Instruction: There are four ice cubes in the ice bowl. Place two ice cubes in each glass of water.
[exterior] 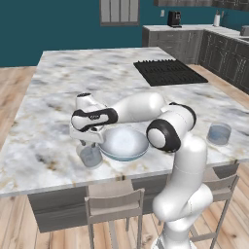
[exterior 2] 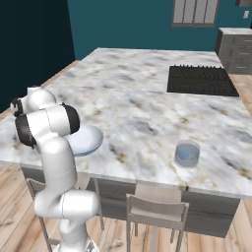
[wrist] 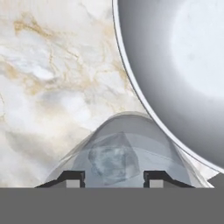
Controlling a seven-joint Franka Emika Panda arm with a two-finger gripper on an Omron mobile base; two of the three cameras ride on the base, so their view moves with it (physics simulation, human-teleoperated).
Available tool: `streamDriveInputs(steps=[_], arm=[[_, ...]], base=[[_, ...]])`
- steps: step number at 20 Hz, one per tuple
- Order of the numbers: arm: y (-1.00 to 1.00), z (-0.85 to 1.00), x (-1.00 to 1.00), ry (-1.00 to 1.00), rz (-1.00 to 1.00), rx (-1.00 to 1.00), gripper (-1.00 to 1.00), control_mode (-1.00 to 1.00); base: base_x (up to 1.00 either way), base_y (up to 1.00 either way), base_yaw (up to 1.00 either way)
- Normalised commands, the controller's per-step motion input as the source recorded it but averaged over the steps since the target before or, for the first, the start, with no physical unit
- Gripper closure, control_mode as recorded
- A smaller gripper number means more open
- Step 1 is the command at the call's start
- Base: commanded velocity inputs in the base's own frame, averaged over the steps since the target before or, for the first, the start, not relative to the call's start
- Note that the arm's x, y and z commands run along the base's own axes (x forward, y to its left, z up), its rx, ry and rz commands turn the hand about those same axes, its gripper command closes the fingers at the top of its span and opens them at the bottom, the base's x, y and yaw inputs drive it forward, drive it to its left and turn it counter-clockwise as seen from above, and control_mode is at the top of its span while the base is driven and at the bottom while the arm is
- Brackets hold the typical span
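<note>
My gripper (exterior: 87, 144) hangs open just above the left glass of water (exterior: 90, 156), a short clear tumbler at the counter's front edge. In the hand view that tumbler (wrist: 124, 131) sits under my gripper (wrist: 114, 178), and greyish translucent ice (wrist: 113, 162) lies inside it between the spread fingertips (wrist: 72, 177) without touching them. I cannot tell whether it is one cube or two. The ice bowl (exterior: 124, 144) stands right beside this tumbler; the part of its inside (wrist: 175, 74) that shows holds no cubes. The second glass of water (exterior: 219, 133) stands far to the right (exterior 2: 187, 153).
A black cooktop (exterior: 168, 71) is set into the marble island (exterior: 97, 73) at the back right. Two stools (exterior: 114, 204) stand below the front edge. My own arm covers part of the bowl (exterior 2: 87, 140) in the right base view.
</note>
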Motion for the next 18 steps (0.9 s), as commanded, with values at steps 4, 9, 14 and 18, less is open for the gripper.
streamDriveInputs(steps=[4,9,14,18], arm=[[0.0,-0.02,0.0,-0.03,-0.03,0.0,1.0,-1.0],[0.0,0.11,0.0,-0.09,-0.02,0.0,1.0,-1.0],[0.0,0.32,-0.01,-0.15,-0.02,0.05,1.0,-1.0],[-0.19,0.39,-0.06,-0.23,-0.03,0.1,1.0,-1.0]], base=[[0.0,0.0,0.0],[0.0,0.0,0.0],[0.0,0.0,0.0],[0.0,0.0,0.0]])
